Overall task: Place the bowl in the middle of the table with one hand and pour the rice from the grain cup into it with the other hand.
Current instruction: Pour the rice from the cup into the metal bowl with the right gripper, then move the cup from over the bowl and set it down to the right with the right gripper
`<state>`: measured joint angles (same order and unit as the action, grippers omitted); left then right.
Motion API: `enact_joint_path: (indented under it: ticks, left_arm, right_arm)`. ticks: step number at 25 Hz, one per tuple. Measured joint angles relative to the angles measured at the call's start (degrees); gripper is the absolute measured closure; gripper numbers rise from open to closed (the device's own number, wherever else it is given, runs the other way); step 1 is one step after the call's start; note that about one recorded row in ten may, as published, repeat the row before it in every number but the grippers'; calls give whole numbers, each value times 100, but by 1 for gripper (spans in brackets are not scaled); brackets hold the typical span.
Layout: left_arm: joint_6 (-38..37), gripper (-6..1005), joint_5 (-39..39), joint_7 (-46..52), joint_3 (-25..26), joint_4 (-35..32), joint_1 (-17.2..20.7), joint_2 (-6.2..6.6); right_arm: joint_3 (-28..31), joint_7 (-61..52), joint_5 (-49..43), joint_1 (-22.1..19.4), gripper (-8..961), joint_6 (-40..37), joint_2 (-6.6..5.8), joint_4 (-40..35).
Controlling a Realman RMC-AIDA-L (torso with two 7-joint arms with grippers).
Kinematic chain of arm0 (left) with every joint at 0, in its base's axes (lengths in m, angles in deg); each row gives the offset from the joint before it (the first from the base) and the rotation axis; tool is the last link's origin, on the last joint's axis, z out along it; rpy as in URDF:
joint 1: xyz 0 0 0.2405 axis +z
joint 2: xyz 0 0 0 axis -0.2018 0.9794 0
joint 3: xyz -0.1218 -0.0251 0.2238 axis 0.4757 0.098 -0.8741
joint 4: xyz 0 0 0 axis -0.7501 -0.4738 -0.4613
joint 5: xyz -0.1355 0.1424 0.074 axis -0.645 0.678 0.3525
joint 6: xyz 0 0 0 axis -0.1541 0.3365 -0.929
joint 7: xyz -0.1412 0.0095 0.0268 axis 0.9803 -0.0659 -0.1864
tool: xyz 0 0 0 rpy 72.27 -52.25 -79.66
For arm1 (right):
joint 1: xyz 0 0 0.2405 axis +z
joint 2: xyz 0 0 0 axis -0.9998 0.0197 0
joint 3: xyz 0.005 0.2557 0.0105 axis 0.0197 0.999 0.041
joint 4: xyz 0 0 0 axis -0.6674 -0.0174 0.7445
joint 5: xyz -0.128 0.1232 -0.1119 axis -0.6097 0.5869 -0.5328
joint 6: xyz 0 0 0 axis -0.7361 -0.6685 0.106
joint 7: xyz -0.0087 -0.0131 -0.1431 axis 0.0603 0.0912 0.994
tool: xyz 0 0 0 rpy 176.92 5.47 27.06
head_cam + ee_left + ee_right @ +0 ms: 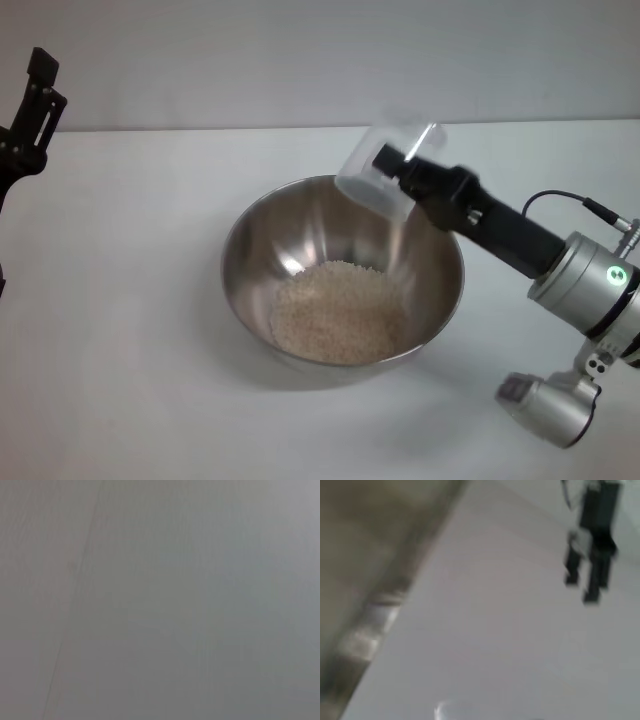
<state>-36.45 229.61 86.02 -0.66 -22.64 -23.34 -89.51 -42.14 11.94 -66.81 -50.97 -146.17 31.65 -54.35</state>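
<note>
The steel bowl (250, 250) stands on the white table (120, 380) near its middle, with a heap of rice (338, 312) in its bottom. My right gripper (392, 166) is shut on the clear grain cup (372, 180), which it holds tipped over the bowl's far right rim; no rice shows in the cup. My left gripper (38, 95) hangs raised at the far left edge, open and holding nothing. In the right wrist view the bowl's rim (370, 615) runs along one side and the left gripper (585, 575) shows far off. The left wrist view shows only a plain grey surface.
The right arm's silver wrist and camera housing (575, 330) hang over the table's right front. A pale wall (300, 50) runs behind the table's far edge.
</note>
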Motion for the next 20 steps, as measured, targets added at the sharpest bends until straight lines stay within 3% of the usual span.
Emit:
enact_joint_path:
  ticks: [8,12,20]
  left_arm:
    - [10,190,4,-29,22,-59,-42,5]
    - [9,190,32,-49,24,-131,-107,18]
    - [-22,190,47,-59,34,-341,-253,27]
  right_arm:
    - [1377,-1554,220,-546,947,-222,5,1036]
    - [2274,-2908,224,-1120,946,-437,25,1944]
    - [2817,-4934,676,-1802,946,-464,50,2692]
